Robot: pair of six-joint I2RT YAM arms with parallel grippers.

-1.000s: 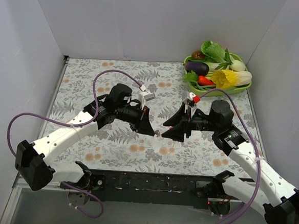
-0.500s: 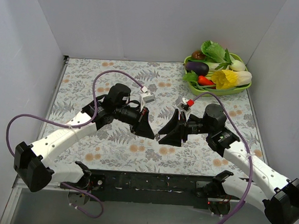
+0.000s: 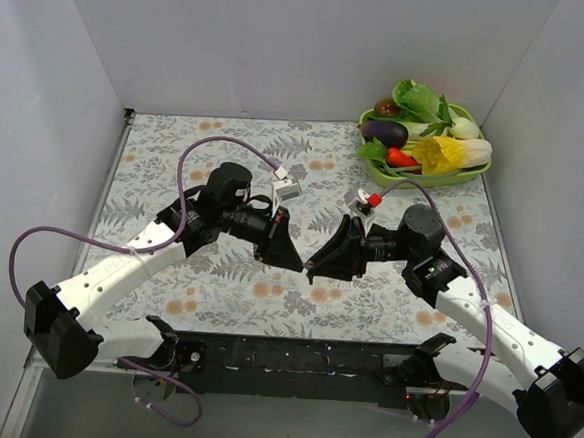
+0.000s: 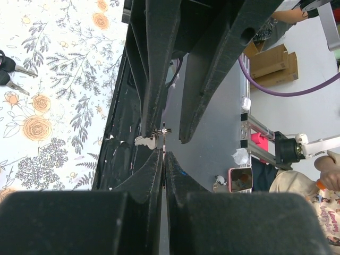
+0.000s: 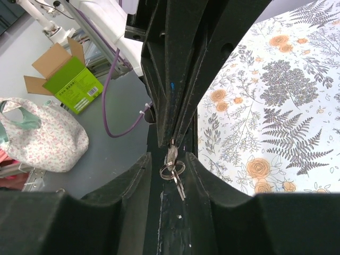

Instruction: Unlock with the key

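Floral-printed tablecloth [image 3: 226,305] lies below the meeting point, so what is judged a handover is best done slowly: one grip should be confirmed before the other is released. The white left arm [image 3: 139,253] and white right arm [image 3: 467,301] are stretched inward, tips almost meeting mid-table. The black left gripper [image 3: 296,265] is pinched tight on the small silver key bunch [image 5: 172,166], held in the air. The black right gripper [image 3: 311,271] is set narrowly parted around its ring; contact cannot be told. No lock is made out.
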